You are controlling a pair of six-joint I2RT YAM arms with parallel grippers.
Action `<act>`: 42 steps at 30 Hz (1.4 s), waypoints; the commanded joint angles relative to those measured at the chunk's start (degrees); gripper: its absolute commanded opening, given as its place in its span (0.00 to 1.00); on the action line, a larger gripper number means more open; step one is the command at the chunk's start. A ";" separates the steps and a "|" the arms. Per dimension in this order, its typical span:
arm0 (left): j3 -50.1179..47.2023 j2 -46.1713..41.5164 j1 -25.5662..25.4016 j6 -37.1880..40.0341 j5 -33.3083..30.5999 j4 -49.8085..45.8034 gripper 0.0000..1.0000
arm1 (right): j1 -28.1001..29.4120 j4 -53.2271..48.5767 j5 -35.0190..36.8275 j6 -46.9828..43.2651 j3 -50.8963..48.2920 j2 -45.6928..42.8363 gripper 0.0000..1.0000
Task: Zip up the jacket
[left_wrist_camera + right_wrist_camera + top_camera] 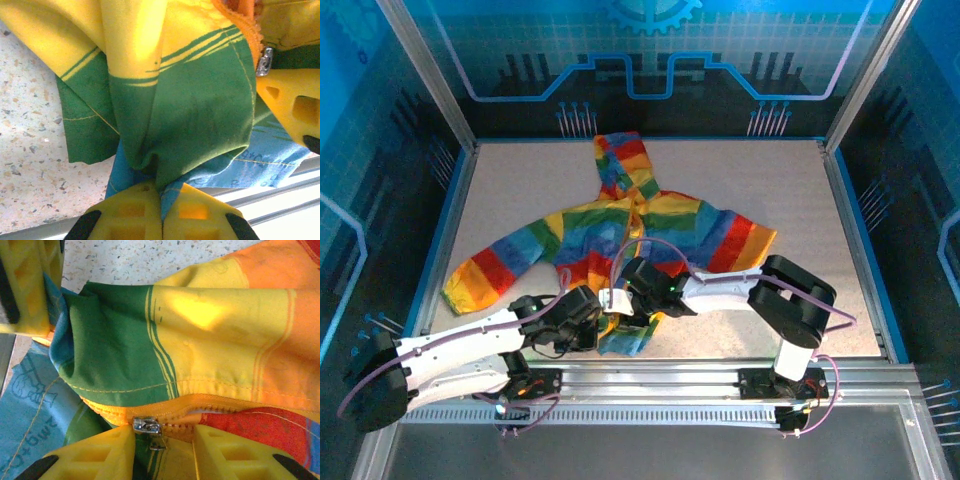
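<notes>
Left tool (161,194) was clenched on the near edge of the jacket (620,225), which lay spread on the bench (780,180). Right tool (165,442) straddled the slider (146,426); I could not confirm its grip. Risk: bunched cloth beside the teeth might jam the slider, or the pull might slip free.

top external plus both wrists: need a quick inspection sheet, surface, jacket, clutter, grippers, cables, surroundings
surface: speckled light table, bare around the garment
job's things: jacket lies spread out, hood away from the arms, sleeves out, hem bunched at the grippers; zipper slider low near the hem
clutter: nothing seen
grippers: left gripper shut on blue-green hem fabric; right gripper fingers apart either side of the slider
cables: purple cables loop above the jacket and run along both arms
surroundings: blue printed walls, aluminium frame
</notes>
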 commanded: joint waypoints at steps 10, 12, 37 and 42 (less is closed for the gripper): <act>1.02 -2.85 0.52 1.38 -1.46 -4.13 0.00 | -1.30 1.52 0.85 0.17 0.01 0.19 0.08; 1.53 -3.57 0.52 1.77 -2.07 -5.28 0.00 | -1.48 -0.01 2.02 0.00 0.45 -0.59 0.03; 4.22 -9.24 0.69 5.20 -4.53 -6.81 0.00 | -3.90 -0.63 -3.21 0.43 2.22 -3.41 0.00; 3.62 -9.22 0.70 5.46 -4.29 -6.12 0.00 | -3.98 1.05 -7.30 0.50 1.91 -1.25 0.12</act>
